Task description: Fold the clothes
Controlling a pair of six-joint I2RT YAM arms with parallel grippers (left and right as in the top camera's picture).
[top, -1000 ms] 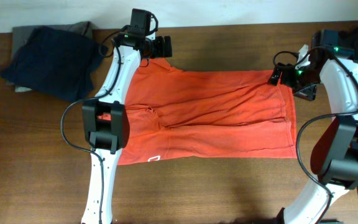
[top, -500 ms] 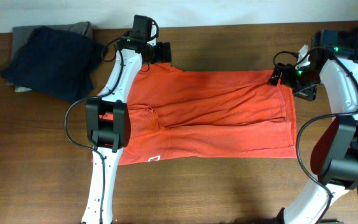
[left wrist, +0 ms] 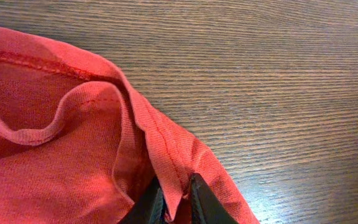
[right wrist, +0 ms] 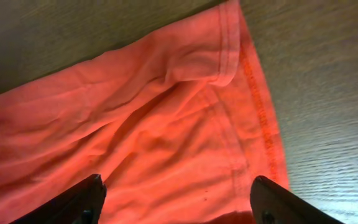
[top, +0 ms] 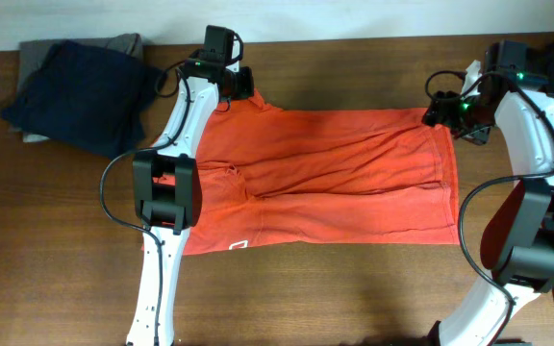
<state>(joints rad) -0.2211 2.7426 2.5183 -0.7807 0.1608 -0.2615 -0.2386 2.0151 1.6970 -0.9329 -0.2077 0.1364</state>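
Observation:
The clothes in play are a red-orange T-shirt (top: 325, 178), spread flat across the middle of the table with a small white logo (top: 239, 245) near its front left edge. At the shirt's far left corner, my left gripper (top: 241, 85) is shut. The left wrist view shows its black jaws pinching a raised fold of the hemmed edge (left wrist: 166, 155), with the left gripper (left wrist: 174, 190) low in frame. Over the far right corner hangs my right gripper (top: 439, 111). In the right wrist view the right gripper (right wrist: 178, 186) stands open, its fingers (right wrist: 86, 196) spread wide above the T-shirt (right wrist: 166, 124).
A pile of dark navy and grey garments (top: 75, 91) lies at the back left of the table. Bare wooden tabletop (top: 354, 298) runs along the front, and both arm bases stand at the near edge.
My left gripper has closed on the shirt's far left edge. The right gripper has shifted slightly over the far right corner, and its jaws have narrowed a little.

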